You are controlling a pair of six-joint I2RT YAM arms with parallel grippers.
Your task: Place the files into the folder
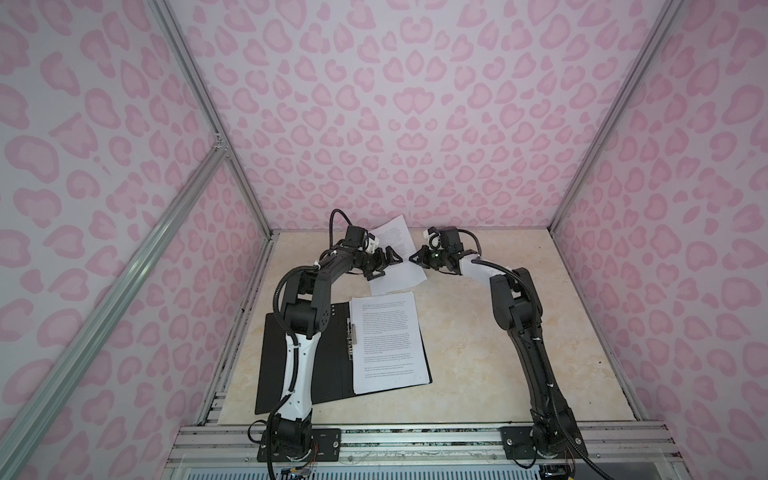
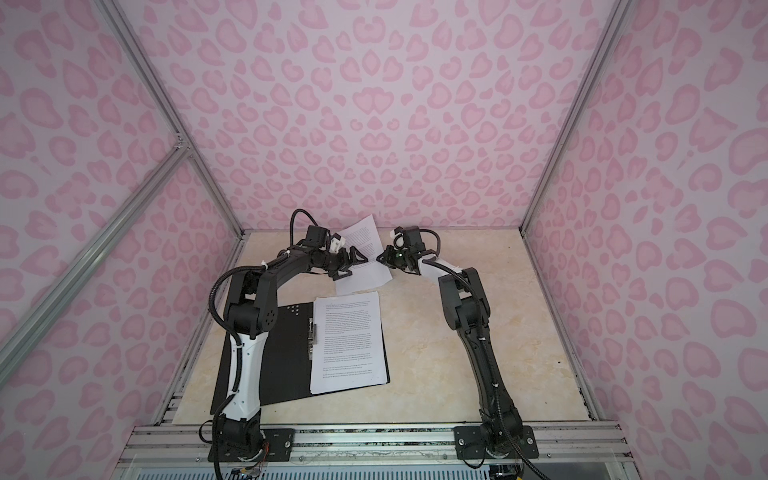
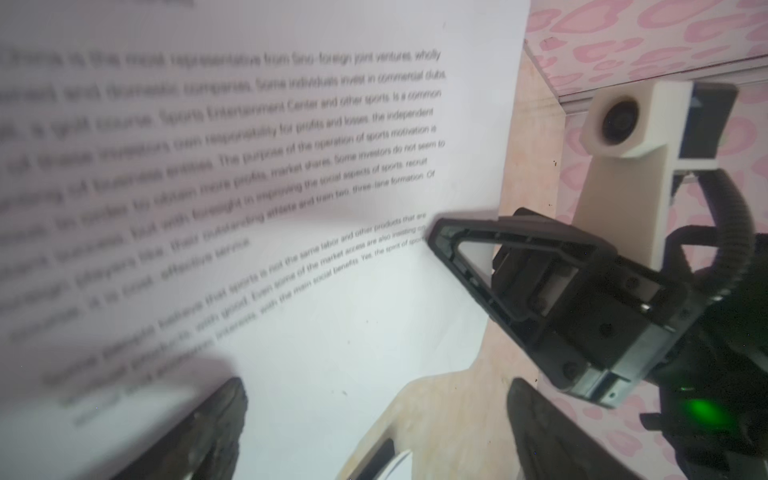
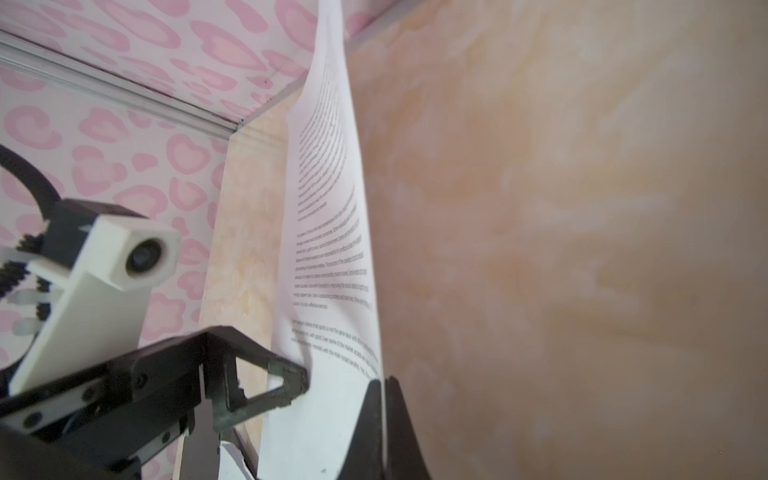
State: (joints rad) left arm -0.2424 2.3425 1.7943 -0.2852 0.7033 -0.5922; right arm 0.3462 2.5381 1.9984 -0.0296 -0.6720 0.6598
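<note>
While both top views show the right gripper (image 1: 413,257) meeting the edge of a lifted sheet (image 1: 394,237) at the back of the table (image 1: 478,353), only the right wrist view shows its jaws clamped flat on that edge, with the paper rising on edge and curving away above the tabletop. The left wrist view shows the sheet's printed face close up and blurred, and the left gripper (image 3: 376,390) spread wide and holding nothing: one finger lies across the paper, the other beyond its edge. Nearer the arm bases, seen best from above, the folder (image 1: 328,374) lies open with its black inside up. A stack of files (image 1: 386,340) covers its right half, just beside the metal clip (image 1: 352,332).
</note>
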